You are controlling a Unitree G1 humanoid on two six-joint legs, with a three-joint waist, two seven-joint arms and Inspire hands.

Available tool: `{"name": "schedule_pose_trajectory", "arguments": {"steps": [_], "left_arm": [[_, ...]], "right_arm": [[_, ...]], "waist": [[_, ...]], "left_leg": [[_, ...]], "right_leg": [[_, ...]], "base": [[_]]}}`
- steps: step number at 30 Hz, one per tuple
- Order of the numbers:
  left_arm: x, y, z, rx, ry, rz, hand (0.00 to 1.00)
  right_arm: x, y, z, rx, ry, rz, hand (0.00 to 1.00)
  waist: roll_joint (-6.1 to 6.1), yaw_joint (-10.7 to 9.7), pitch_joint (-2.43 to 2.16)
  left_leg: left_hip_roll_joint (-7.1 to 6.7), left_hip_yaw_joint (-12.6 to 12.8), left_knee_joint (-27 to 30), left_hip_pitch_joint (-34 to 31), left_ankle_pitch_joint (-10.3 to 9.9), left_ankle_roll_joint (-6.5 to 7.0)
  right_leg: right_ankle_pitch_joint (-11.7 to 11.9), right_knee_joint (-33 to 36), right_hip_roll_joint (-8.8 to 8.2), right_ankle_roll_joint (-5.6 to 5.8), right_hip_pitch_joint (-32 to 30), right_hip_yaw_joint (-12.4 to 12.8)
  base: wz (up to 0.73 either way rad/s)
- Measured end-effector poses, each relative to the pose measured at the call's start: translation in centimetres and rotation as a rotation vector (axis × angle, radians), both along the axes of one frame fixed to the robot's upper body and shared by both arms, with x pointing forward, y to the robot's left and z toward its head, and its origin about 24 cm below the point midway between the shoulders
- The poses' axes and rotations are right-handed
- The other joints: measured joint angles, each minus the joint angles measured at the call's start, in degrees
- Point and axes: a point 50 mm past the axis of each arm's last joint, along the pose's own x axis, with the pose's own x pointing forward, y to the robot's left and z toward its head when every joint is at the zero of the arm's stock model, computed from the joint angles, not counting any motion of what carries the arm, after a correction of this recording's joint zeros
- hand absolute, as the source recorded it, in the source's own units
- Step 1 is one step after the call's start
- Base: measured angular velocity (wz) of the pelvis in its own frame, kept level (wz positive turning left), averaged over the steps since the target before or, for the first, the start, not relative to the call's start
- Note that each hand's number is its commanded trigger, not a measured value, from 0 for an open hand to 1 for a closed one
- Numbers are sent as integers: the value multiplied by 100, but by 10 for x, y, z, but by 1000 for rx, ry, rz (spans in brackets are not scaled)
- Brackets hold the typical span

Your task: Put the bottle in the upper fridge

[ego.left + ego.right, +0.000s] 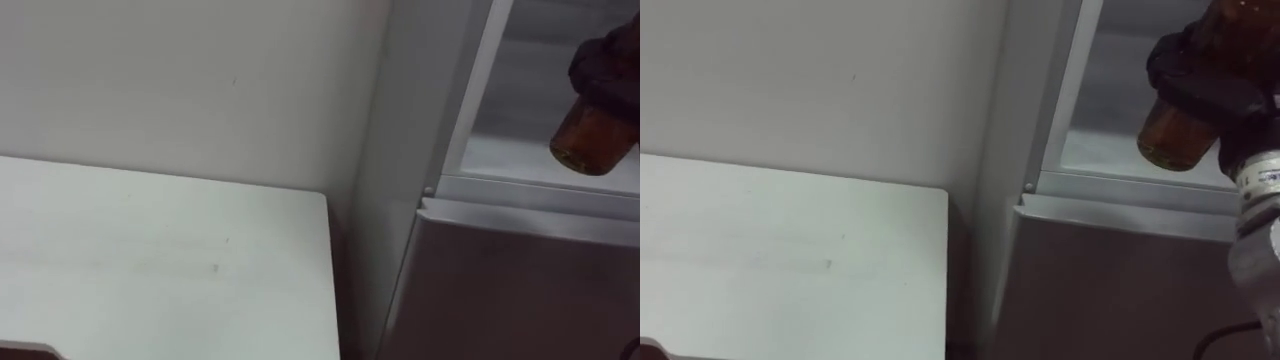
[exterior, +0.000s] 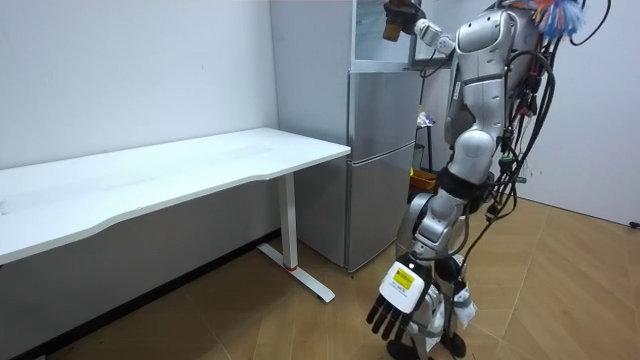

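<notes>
The robot stands right in front of a tall grey fridge (image 2: 380,150), beside a long white worktop (image 1: 150,260) that lies on its left. Its right arm is raised. The right hand (image 1: 1210,85) is clenched around the middle of a brown glass bottle (image 1: 1175,135), held in the air at the mouth of the fridge's open, pale-walled upper compartment (image 1: 1110,140). The bottle touches no surface.

The bottle is tilted. Its flat base points down and towards the robot's left, and the rest of it runs up and to the right through the curled fingers. The base hangs just above the compartment's floor and front sill. The pictures do not settle whether it has crossed the sill.

The compartment lies ahead of the bottle and slightly below it. The coming move probably turns on carrying the hand forward, righting the bottle so its base faces the floor, and lowering it.

The left hand (image 2: 400,300) hangs low at the robot's side, well away from the fridge opening, with its fingers relaxed and holding nothing.
</notes>
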Motion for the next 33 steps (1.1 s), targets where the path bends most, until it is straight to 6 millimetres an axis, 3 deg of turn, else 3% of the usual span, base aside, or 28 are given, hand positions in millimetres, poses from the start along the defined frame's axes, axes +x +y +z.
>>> {"name": "schedule_pose_trajectory", "arguments": {"steps": [5, 11, 15, 22, 25, 33], "left_arm": [[-6, 0, 0, 0, 16, 7, 0], [-18, 0, 1, -14, 46, 15, 0], [-20, 0, 1, -16, 48, 26, 0], [-28, 5, 4, 0, 54, 55, 0], [-33, 8, 6, 7, 64, 59, 0], [-40, 8, 7, 10, 83, 65, 0]], "right_arm": [[3, -13, -12, 30, 58, -80, 100], [7, -28, -29, 62, 134, -143, 100], [8, -35, -36, 87, 166, -205, 100], [9, -49, -48, 134, 222, -327, 100], [10, -53, -46, 157, 226, -371, 100], [11, -55, -46, 172, 232, -409, 100]], "waist": [[15, 77, 9], [70, 107, -27], [93, 280, -32], [38, 529, -2], [-29, 531, 24], [-60, 538, 4]], "left_leg": [[0, -36, 58, -58, -25, -5], [-9, -98, 72, -100, -17, 17], [-6, -116, 69, -97, -18, 14], [-22, -186, 69, -158, -18, 10], [-86, -317, 88, -228, -3, 2], [-97, -450, 175, -315, 0, -5]], "right_leg": [[4, -60, -9, -6, 0, -167], [4, -61, 13, -6, 32, -229], [2, -64, 14, -5, 38, -311], [-23, -54, -20, -17, 25, -527], [-98, -56, -59, -63, 11, -631], [-111, -58, -57, -54, 29, -765]], "base": [[4], [6], [0], [6], [19], [12]]}}
